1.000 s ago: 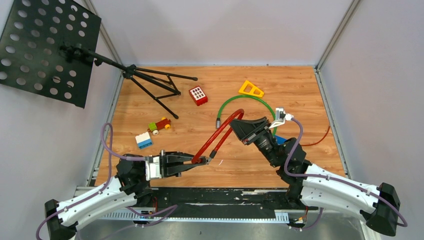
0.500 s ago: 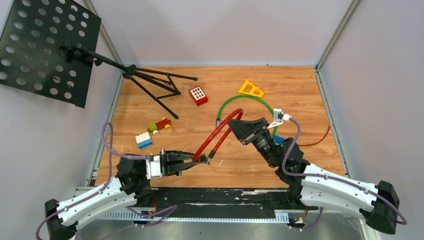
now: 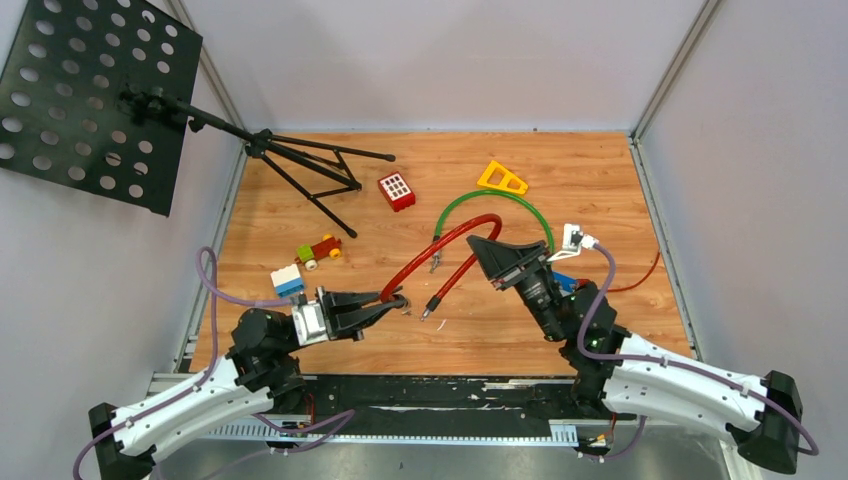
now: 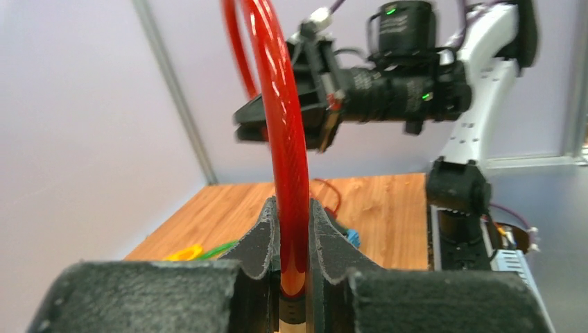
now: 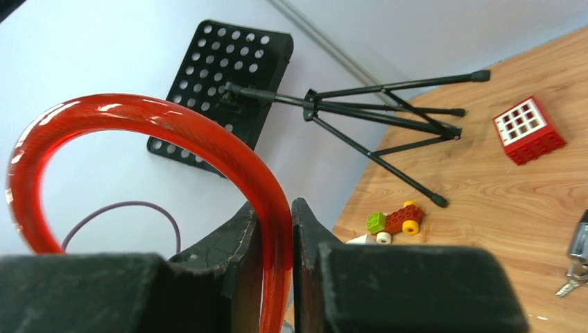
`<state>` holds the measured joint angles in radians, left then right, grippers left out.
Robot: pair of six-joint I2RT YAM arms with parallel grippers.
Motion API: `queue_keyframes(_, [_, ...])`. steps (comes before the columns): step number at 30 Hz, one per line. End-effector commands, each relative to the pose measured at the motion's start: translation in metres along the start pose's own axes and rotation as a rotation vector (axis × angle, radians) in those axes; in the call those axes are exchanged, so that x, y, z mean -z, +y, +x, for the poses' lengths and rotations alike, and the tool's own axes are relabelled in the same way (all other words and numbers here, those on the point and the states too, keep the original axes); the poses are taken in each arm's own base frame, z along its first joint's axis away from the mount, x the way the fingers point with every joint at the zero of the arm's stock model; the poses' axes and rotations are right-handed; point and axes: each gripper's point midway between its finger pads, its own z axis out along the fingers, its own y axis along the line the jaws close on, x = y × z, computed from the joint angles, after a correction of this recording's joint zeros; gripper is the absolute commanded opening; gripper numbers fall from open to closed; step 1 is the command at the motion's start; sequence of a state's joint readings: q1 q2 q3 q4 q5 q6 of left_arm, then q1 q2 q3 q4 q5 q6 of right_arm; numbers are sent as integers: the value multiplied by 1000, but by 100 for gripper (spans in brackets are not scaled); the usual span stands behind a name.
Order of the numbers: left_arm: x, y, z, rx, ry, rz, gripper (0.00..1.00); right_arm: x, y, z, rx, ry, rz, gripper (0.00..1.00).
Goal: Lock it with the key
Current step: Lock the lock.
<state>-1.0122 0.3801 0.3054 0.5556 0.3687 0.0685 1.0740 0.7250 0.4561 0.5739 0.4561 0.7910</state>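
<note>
The glossy red plastic-coated cable lock [image 3: 425, 258] is held up off the wooden desk [image 3: 600, 180], bent into a narrow arch. Its long axis runs from near-left to far-right, and its black-tipped loose end points down toward the desk's near edge. The left fingers [image 4: 260, 239] are clenched on one leg near its end, the right fingers [image 5: 232, 239] are clamped on the cable beside the bend, and small silver keys [image 5: 573, 277] lie on the desk.

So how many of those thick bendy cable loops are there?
2. The red cable is held by the left gripper and right gripper; the green cable lies on the table behind it. None seems hidden.
</note>
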Motion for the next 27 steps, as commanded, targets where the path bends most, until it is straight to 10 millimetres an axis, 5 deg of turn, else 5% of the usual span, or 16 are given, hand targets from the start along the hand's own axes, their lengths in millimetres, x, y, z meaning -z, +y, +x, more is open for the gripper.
queue_keyframes(1, [4,31,-6,8,25,-175,0,8,-5,-48,-1,-163,92,3])
queue_keyframes(3, [5,43,1,18,90,-238,0,12,-11,-54,31,-181,123,16])
queue_keyframes(6, [4,52,13,-30,215,-254,0,15,-15,-59,72,-185,149,51])
queue_keyframes(9, [4,58,24,-129,336,-228,0,17,-19,-58,122,-167,175,65])
queue_keyframes(19, [10,98,14,-299,458,-355,0,28,-23,-55,435,-59,154,70])
queue_keyframes(27, [3,114,-5,-331,450,-415,0,41,-47,-45,634,-14,146,74])
